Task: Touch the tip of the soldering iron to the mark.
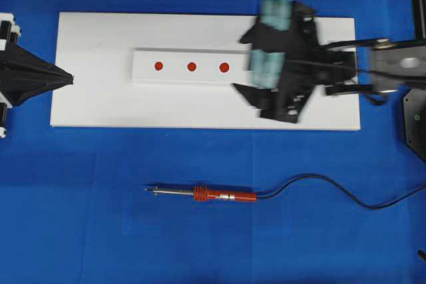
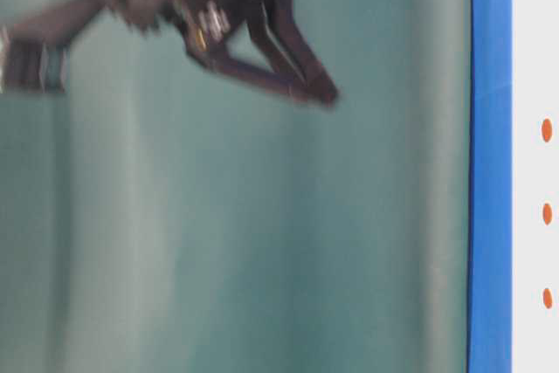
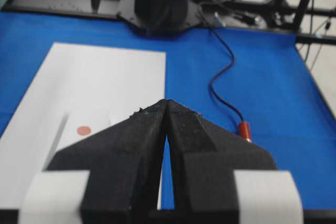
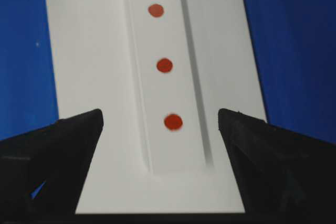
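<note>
Nearest the lower edge of the overhead view, the soldering iron [image 1: 206,195] lies flat on the blue counter [image 1: 100,231], its thin tip pointing left and its black cord [image 1: 333,191] trailing off to the right. It looks light and rigid, but the metal shaft is slim and likely slippery, so the ribbed red-orange handle seems the sensible place to take hold, with the cord liable to drag a little. Nothing touches it. Farther up sits the white board [image 1: 100,98] with a raised strip [image 1: 143,68] carrying three red marks [image 1: 191,66]. The right gripper [image 1: 266,74] hovers over the board's right end, jaws spread wide and empty, the marks showing between them in its wrist view; the iron lies well apart from it, below. At the far left, the left gripper [image 1: 66,79] rests clenched, holding nothing, also well clear of the iron.
</note>
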`<state>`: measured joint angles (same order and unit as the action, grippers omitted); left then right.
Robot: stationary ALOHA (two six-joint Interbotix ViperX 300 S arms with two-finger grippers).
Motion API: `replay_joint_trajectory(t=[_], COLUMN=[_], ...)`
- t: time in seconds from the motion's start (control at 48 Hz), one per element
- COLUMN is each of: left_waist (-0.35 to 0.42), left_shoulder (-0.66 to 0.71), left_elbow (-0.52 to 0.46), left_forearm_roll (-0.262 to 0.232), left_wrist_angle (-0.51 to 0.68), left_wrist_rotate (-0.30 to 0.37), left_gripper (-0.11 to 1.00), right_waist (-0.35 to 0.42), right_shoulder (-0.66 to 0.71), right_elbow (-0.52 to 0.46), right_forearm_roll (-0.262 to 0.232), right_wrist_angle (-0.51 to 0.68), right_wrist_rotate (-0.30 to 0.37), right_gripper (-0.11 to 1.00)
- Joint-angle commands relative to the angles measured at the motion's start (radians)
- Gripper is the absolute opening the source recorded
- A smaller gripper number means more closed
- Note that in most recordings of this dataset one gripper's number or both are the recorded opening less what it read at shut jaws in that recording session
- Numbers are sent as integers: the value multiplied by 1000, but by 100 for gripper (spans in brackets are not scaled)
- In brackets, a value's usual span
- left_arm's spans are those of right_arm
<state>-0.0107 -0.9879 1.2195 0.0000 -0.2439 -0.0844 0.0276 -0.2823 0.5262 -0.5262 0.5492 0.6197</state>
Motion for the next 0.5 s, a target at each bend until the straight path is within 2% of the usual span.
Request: replay_joint_trajectory(t=[0.0,0.48], left_waist=[-3,-3], left_shoulder=[2,-9], left_elbow=[-12,-12], left_forearm_roll=[0,0], left_wrist_angle=[0,0], left_wrist_rotate=[-2,-2], left_gripper=[0,0], right_waist=[-5,-3], right_shoulder=[-106,-532], right_elbow=[46,305], right_forearm_roll=[-3,-2], right_wrist_angle=[-8,0], right_wrist_rotate=[2,5], right_gripper=[86,85])
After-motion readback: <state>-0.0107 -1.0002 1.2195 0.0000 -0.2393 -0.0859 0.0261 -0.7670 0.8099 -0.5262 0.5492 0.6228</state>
